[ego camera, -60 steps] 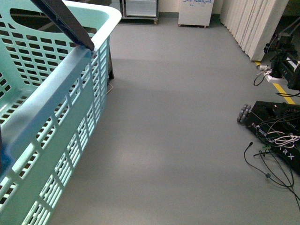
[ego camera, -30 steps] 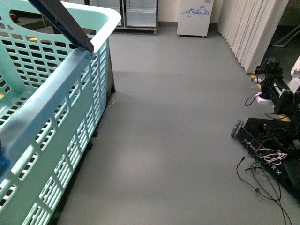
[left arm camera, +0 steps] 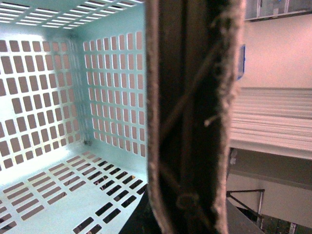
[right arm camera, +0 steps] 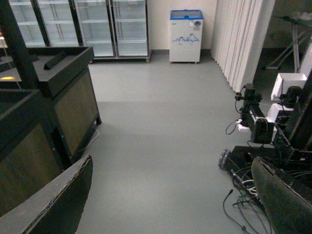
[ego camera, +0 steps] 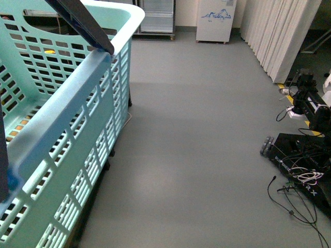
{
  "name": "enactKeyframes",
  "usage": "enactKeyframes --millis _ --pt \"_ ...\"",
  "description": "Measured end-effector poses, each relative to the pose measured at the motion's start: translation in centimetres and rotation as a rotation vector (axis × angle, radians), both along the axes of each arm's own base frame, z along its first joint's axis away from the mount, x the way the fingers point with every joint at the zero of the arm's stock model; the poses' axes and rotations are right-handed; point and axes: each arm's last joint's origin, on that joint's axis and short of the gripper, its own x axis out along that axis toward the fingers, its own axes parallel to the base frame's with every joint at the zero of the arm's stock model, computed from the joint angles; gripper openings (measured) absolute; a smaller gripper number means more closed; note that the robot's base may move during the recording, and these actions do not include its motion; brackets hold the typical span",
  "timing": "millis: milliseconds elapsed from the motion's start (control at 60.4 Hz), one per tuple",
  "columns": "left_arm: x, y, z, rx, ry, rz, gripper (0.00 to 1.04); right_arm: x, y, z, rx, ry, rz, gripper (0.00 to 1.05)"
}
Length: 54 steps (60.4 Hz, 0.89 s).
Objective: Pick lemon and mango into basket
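Light teal slotted basket (ego camera: 62, 121) — upright, close at left.

The basket (ego camera: 62, 129) sits close at my nine to ten o'clock, its handle (ego camera: 83, 23) slanting up over the far rim. The floor (ego camera: 196, 129) stretches ahead at twelve. Far off at twelve stands a chest freezer (ego camera: 216, 13), with glass-door fridges (ego camera: 155, 13) just beside it toward eleven. Vertical blinds (ego camera: 279, 36) line one to two o'clock. Before them, at three, sits a wheeled robot base (ego camera: 300, 155), with cables (ego camera: 289, 206) trailing on the floor nearer me.

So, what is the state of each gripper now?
Left gripper: apparently shut on the basket handle.
Right gripper: open, holding nothing.
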Motion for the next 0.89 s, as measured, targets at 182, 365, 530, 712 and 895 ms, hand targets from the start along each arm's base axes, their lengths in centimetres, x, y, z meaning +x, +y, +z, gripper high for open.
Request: enactKeyframes --millis 182,365,530,712,895 --pt "-0.01 0.09 0.04 0.011 -0.003 0.01 0.05 -0.01 0.01 0.01 0.0 -0.002 0.002 0.96" --pt "-0.01 0.09 0.03 0.012 -0.002 0.009 0.05 0.0 0.01 0.0 0.0 0.0 0.004 0.96" --pt "-0.01 0.09 0.04 0.012 -0.002 0.009 0.05 0.0 0.01 0.01 0.0 -0.001 0.002 0.96" --pt "-0.02 0.1 0.05 0.013 -0.003 0.01 0.05 0.0 0.01 0.0 0.0 0.0 0.003 0.96" --pt "-0.02 0.1 0.05 0.013 -0.003 0.01 0.05 0.0 0.01 0.0 0.0 0.0 0.003 0.96"
